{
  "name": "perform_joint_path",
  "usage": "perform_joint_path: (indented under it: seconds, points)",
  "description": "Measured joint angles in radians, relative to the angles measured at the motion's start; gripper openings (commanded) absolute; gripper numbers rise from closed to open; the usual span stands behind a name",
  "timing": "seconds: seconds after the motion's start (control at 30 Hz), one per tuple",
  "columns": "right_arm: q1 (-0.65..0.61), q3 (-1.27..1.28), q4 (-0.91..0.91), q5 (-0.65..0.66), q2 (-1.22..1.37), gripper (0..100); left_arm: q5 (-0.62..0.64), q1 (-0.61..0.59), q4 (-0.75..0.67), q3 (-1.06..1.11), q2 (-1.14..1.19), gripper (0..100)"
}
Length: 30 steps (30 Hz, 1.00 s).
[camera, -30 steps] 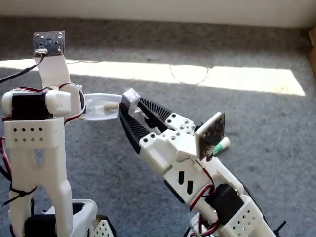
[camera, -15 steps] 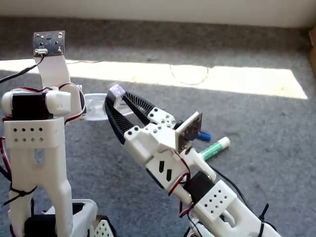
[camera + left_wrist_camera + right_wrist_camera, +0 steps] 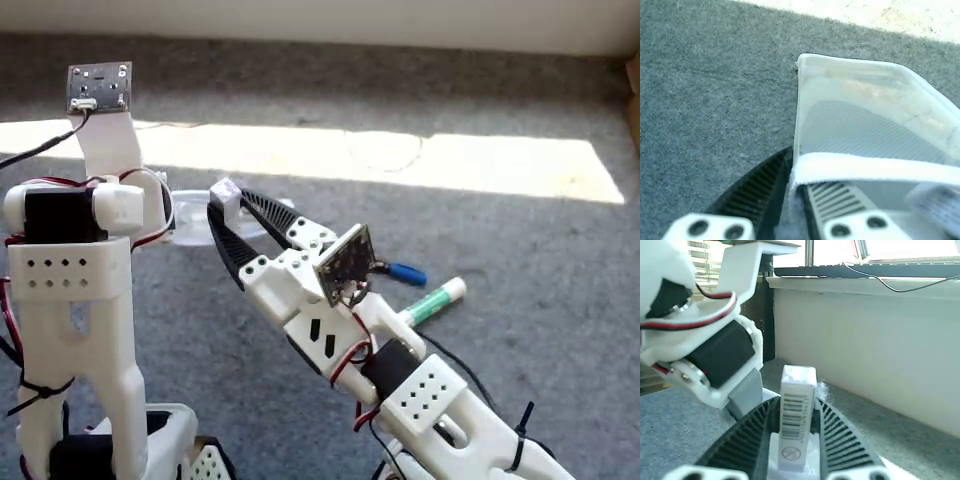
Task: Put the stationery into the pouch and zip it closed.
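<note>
Peeking from behind left arm, pouch partly hidden; eraser in right hand.

Bright sunlit band crosses the dim carpet.

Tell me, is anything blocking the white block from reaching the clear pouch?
Nothing visible does. The white block, clamped in the right gripper, hangs close beside the pouch that the left gripper holds.
</note>
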Motion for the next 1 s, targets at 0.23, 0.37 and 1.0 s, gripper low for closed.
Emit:
perform_joint_path:
  seconds: [0.23,0.37,1.0]
  points:
    - [0.000,0.000,0.000,0.028,0.000,2.8,0.000,0.000,0.000,0.000,0.000,1]
    - [0.000,0.000,0.000,0.028,0.000,12.5,0.000,0.000,0.000,0.000,0.000,1]
    - [-0.002,0.000,0.000,0.028,0.000,16.7,0.000,0.000,-0.046,0.035,-0.002,1]
